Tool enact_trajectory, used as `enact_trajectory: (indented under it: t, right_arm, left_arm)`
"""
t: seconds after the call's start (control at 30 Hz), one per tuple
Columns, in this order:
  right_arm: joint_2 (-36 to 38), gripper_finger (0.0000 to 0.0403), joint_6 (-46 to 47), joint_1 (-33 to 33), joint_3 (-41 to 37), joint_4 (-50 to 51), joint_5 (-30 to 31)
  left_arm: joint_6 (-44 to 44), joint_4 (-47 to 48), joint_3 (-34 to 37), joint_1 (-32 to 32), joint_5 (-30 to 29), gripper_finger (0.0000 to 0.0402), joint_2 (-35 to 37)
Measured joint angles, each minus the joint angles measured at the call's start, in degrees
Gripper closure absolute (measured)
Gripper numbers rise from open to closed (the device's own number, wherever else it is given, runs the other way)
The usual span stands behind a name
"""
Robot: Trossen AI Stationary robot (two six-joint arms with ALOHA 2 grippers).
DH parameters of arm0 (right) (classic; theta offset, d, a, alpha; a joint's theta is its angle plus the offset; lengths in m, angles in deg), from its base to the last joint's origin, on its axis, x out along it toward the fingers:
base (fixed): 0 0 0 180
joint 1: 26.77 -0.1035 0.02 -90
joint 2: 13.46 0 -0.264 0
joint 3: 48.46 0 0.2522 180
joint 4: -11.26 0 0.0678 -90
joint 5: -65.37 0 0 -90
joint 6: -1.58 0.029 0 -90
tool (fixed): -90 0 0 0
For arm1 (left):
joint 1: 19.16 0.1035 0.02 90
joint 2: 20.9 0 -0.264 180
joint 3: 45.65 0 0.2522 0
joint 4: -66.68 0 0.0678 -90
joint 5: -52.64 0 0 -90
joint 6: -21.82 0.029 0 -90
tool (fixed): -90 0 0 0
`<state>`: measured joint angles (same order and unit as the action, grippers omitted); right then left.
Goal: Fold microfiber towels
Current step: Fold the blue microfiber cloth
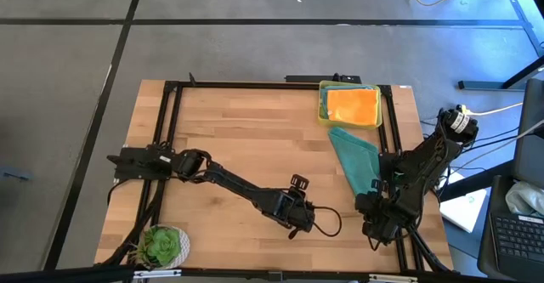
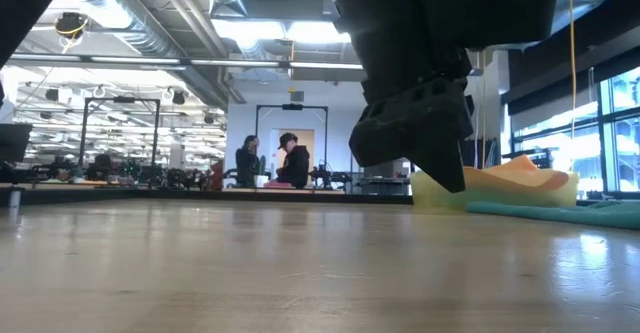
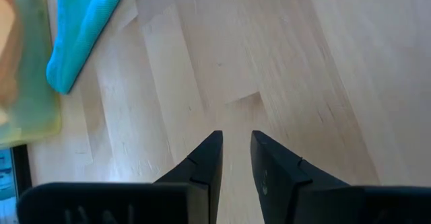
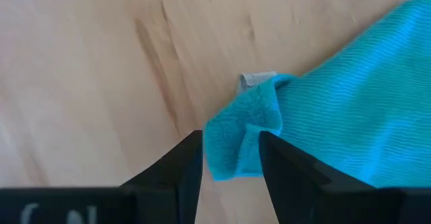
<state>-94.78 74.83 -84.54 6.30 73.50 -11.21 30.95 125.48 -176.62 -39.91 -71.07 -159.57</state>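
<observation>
In the high view, the teal towel point(image 1: 354, 155) lay as a long folded strip right of centre on the wooden table point(image 1: 238, 138), its upper end just below the yellow tray point(image 1: 323, 104) in the upper right, its lower tip running down toward the table's right edge. An orange towel point(image 1: 353, 106) filled that tray, with a blue one peeking out beneath it.

The right gripper point(image 4: 231, 158) sat at the lower right of the high view, close to the table's right rail, and its fingers point(image 4: 182, 167) were part open over a bunched corner of the teal towel, a small white tag point(image 4: 254, 80) showing just past the fold.

The left gripper point(image 3: 236, 155) hung over bare wood in the lower centre of the high view, its fingers a narrow slit apart and holding nothing, the teal towel well off at the upper left of its wrist view.

The whole left and centre of the table showed open wood; a small green plant point(image 1: 161, 245) sat at the lower left corner. In the low view, two people point(image 2: 280, 161) stood far back in the room.
</observation>
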Motion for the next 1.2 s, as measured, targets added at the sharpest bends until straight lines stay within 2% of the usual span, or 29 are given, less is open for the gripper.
enact_trajectory:
  t: [0.23,0.43,0.7,0.87,0.97,1.13,1.2]
  right_arm:
    - [0.0,0.0254,0.82,-0.32,1.46,3.33,-0.38]
    - [0.02,0.0254,2.99,-0.43,0.4,3.16,2.13]
    - [0.04,0.0254,4.07,-0.67,-3.28,-7.52,3.5]
    - [0.04,0.0258,4.33,-0.69,-3.91,-8.05,4.53]
    - [0.04,0.0285,2.79,-0.69,-3.73,-8.62,5.51]
    - [0.04,0.0382,0.1,-1.39,-3.71,-9.71,5.25]
    - [0.04,0.039,0.42,-1.97,-4.12,-10.03,5.16]
  left_arm:
    - [0.0,0.0,0.0,0.11,-0.07,0.0331,-0.02]
    - [0.0,0.0,0.0,0.11,-0.09,0.0331,0.0]
    - [0.0,-0.01,0.0,0.11,-0.09,0.0331,-0.01]
    - [0.0,-0.01,0.0,0.11,-0.09,0.0331,-0.01]
    - [0.0,0.0,0.0,0.11,-0.09,0.0331,-0.02]
    - [0.0,0.63,0.0,0.23,-0.1,0.0331,-0.02]
    - [0.01,0.83,0.0,0.26,-0.13,0.0331,-0.02]
